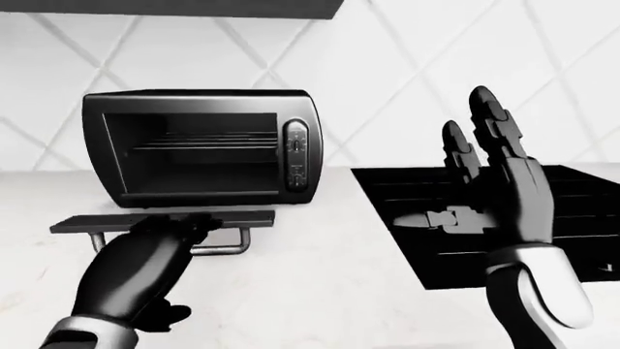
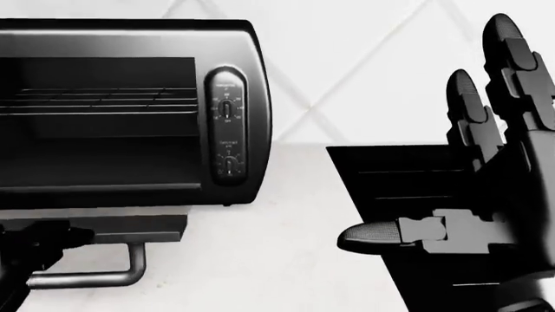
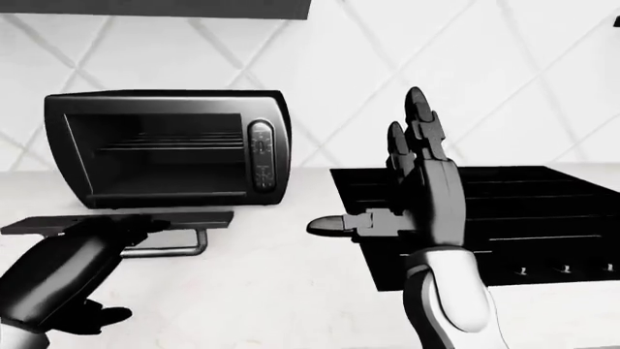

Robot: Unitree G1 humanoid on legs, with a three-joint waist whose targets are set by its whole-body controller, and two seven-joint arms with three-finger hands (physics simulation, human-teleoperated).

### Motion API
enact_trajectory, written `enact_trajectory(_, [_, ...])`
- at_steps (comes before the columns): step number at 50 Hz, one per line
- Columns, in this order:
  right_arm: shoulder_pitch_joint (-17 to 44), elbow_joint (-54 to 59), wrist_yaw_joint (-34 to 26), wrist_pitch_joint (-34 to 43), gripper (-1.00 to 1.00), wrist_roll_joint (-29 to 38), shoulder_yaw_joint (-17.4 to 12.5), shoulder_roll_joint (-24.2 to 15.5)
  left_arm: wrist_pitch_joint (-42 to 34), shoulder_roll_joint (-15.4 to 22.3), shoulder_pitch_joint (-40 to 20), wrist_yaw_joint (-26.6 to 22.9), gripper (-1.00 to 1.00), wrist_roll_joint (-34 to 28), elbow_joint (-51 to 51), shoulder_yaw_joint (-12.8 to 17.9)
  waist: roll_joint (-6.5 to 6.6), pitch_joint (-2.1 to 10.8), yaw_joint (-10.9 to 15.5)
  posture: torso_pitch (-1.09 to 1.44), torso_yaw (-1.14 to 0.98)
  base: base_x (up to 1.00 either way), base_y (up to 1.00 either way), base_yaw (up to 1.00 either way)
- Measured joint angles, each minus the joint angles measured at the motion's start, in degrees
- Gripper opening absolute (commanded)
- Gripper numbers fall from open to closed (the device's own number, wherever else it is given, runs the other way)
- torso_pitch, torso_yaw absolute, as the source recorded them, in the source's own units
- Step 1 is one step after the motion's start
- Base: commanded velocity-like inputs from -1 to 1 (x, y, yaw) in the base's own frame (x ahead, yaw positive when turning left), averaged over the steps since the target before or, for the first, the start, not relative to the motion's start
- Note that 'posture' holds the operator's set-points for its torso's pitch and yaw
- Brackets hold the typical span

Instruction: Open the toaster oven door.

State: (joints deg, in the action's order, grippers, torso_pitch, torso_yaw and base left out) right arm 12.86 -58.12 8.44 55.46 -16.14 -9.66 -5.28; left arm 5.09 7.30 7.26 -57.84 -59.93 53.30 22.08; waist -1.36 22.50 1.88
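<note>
The black toaster oven (image 1: 198, 109) stands on the counter at the left of the left-eye view. Its door (image 1: 87, 225) hangs fully open, lying flat and level below the cavity. A wire rack (image 1: 203, 144) shows inside. The control panel with dials (image 1: 296, 156) is on the oven's right side. My left hand (image 1: 172, 228) comes from below, its fingertips on the open door's edge. My right hand (image 1: 441, 171) is raised to the right of the oven, fingers spread, palm facing left, holding nothing.
A black stovetop (image 1: 581, 211) is set into the pale counter (image 1: 320, 291) behind my right hand. A white tiled wall (image 1: 407, 65) runs behind the oven. A dark cabinet underside (image 1: 174, 7) hangs above it.
</note>
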Motion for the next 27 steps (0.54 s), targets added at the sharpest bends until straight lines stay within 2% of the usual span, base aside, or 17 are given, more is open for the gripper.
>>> enact_trajectory(4, [-0.4,0.6,0.0,-0.4,1.0,0.3,0.2,0.0,1.4,-1.0,1.9,-1.8,0.43,1.3,1.6,1.8,0.17,-0.2,-0.3,-0.55,0.0,0.0,0.0,0.0])
enact_trajectory(10, [-0.3,-0.1,-0.1,-0.4,1.0,0.2,0.5,0.2,-0.3,0.0,-1.7,-4.8,0.44,2.5,5.6,3.8,0.31,-0.36,-0.9,-0.55,0.0,0.0,0.0,0.0])
enact_trajectory(13, [-0.3,-0.1,-0.1,-0.8,1.0,0.2,0.3,0.2,-1.0,0.0,-4.9,-5.9,0.45,3.3,6.3,5.8,0.41,-0.59,-1.0,-0.55,0.0,0.0,0.0,0.0])
enact_trajectory(16, [-0.4,0.2,-0.1,-0.9,1.0,0.3,0.3,0.2,-2.4,0.3,-10.7,-7.2,0.49,3.5,5.9,7.5,0.4,-1.17,-0.8,-0.55,0.0,0.0,0.0,0.0])
enact_trajectory(22, [-0.2,0.1,-0.1,-0.2,1.0,0.0,0.0,0.1,-8.0,2.8,-20.4,-7.9,0.55,3.5,6.3,6.3,0.63,-2.28,-0.6,-0.55,0.0,0.0,0.0,0.0])
enact_trajectory(27, [0.5,-1.0,0.4,1.0,1.0,-0.7,-0.5,-0.1,-12.6,5.3,-25.2,-7.7,0.6,3.8,6.6,6.2,0.84,-2.86,-0.7,-0.55,0.0,0.0,0.0,0.0])
